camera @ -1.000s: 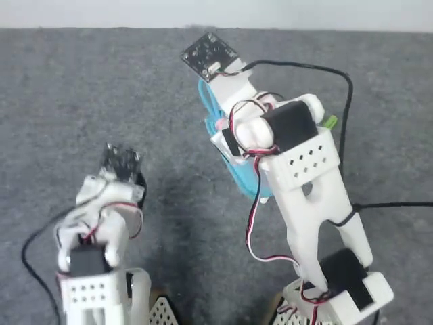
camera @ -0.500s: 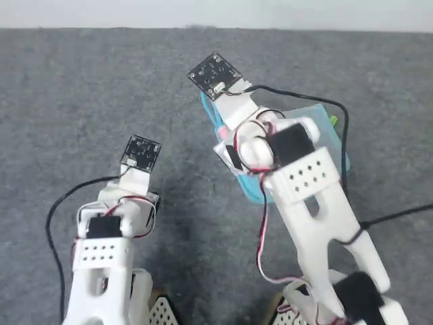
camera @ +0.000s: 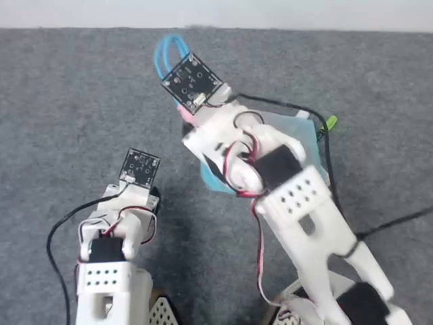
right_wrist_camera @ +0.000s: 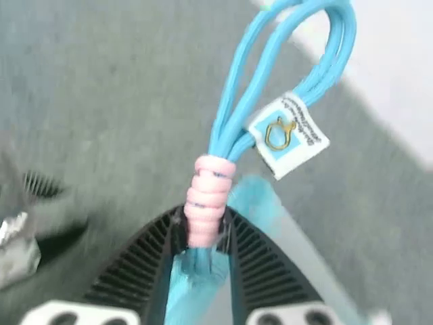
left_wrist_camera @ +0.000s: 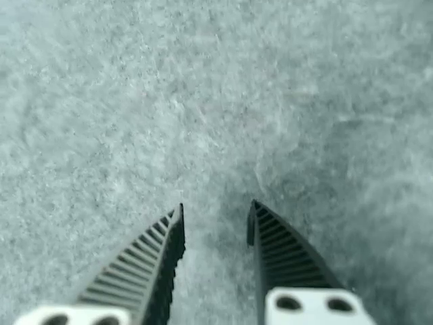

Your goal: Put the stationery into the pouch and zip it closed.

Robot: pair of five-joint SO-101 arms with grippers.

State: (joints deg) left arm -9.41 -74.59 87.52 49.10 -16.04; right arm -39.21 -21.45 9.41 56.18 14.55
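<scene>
Pouch (camera: 301, 135): pale blue, see-through, held up at a tilt by its cord end over the bench (camera: 67, 101) toward its far edge, right of centre, largely under the right arm. From one end runs a blue cord loop (right_wrist_camera: 230, 108), bound at its base by a pink wrap (right_wrist_camera: 206, 196) and carrying a small square tag (right_wrist_camera: 287, 135). A green end (camera: 330, 123) shows at the pouch's right side; whether it lies inside cannot be told. The zip line is hidden, so its state is not established.

Right gripper (right_wrist_camera: 203, 215): clamped on the pink wrap, with the loop standing out beyond the tips.

Left gripper (left_wrist_camera: 215, 217): jaws apart, nothing between them, over bare bench toward the near left, well apart from the pouch.

Handling, as judged: the pouch looks light, thin and limp, likely to slide on the bench and to buckle if pulled from one end alone. The wrapped cord base is the firm place to grip; the loose cord would slip or twist. A second hold on the pouch's opposite end appears necessary before any zip pull.
</scene>
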